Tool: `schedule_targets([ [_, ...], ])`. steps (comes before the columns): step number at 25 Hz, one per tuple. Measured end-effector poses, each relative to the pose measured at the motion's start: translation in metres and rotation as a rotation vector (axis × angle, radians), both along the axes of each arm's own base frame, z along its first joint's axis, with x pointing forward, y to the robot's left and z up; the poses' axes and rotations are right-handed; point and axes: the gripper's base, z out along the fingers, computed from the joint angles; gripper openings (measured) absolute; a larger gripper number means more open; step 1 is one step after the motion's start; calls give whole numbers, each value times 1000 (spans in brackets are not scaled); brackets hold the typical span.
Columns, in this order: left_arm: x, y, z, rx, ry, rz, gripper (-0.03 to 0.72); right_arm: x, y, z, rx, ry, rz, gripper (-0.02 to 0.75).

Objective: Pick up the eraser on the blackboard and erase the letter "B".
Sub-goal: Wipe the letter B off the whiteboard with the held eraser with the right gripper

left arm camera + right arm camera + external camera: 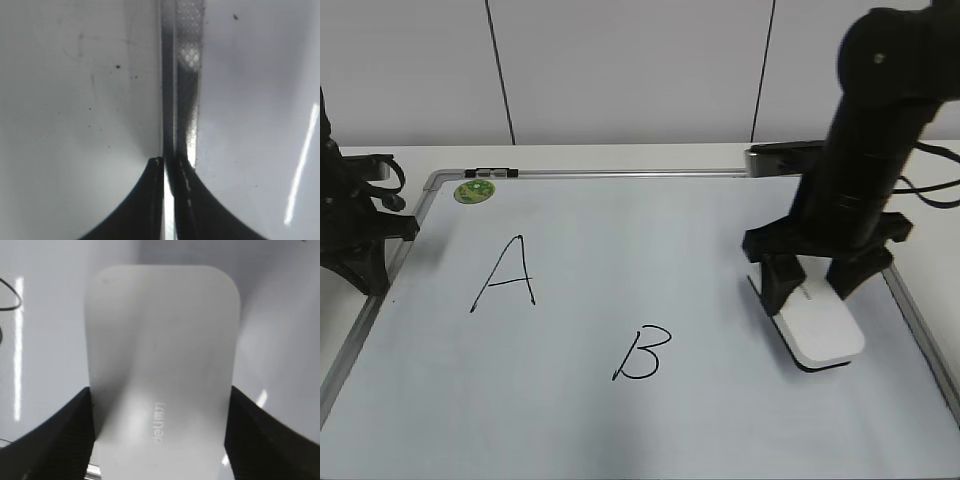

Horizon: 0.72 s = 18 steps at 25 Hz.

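right claw [811, 287] clamped on eraser [819, 328]; left claw [167, 172] together; green sticker [474, 191] far corner

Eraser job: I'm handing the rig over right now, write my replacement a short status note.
Right pincer: straddles the eraser at its rear end, fingers against both long sides; it appears shut on it. The eraser looks to be held above the blackboard, right side, near the frame.
Left pincer: shut, empty, parked at the board's left edge.
The letter "B" is untouched, left of the eraser; the "A" is also intact.
Done: eraser reached and gripped.
Left: move left, lower, wipe off the "B" only.
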Motion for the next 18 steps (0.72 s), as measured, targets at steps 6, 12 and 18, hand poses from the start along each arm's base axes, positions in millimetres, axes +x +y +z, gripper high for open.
schedule_targets([
  [6,0,0,0,0,0,0,22,13,49,-13,-17,16,91,532],
  [12,0,0,0,-2,0,1,22,15,76,-35,-40,50,138,531],
  [18,0,0,0,-2,0,1,22,11,87,-47,-80,75,164,524],
])
